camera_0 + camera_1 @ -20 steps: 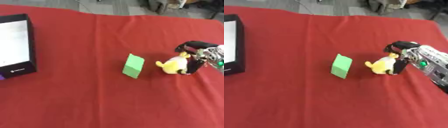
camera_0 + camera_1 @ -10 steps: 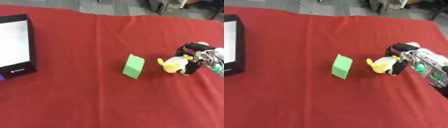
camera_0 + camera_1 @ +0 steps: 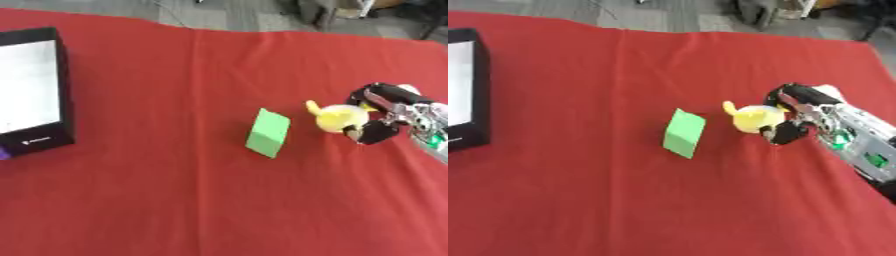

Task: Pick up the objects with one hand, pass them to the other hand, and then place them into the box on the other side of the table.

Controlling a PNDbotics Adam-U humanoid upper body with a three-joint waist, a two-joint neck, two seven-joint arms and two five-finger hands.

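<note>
A small yellow toy [image 3: 337,117] is held at the right of the red table, with my right hand [image 3: 381,116] shut on it, fingers curled round its right side. I cannot tell whether it is off the cloth. A green block [image 3: 268,133] stands just left of the toy, apart from it. The black box [image 3: 39,95] with a white inside lies at the far left edge. My left hand shows in no view.
The red cloth [image 3: 175,200] covers the whole table. A grey floor and some furniture legs [image 3: 754,12] lie beyond the far edge. A small purple thing [image 3: 3,154] peeks out by the box's near corner.
The camera has not moved. My right hand has closed on the yellow toy, which has shifted slightly towards the far side.
</note>
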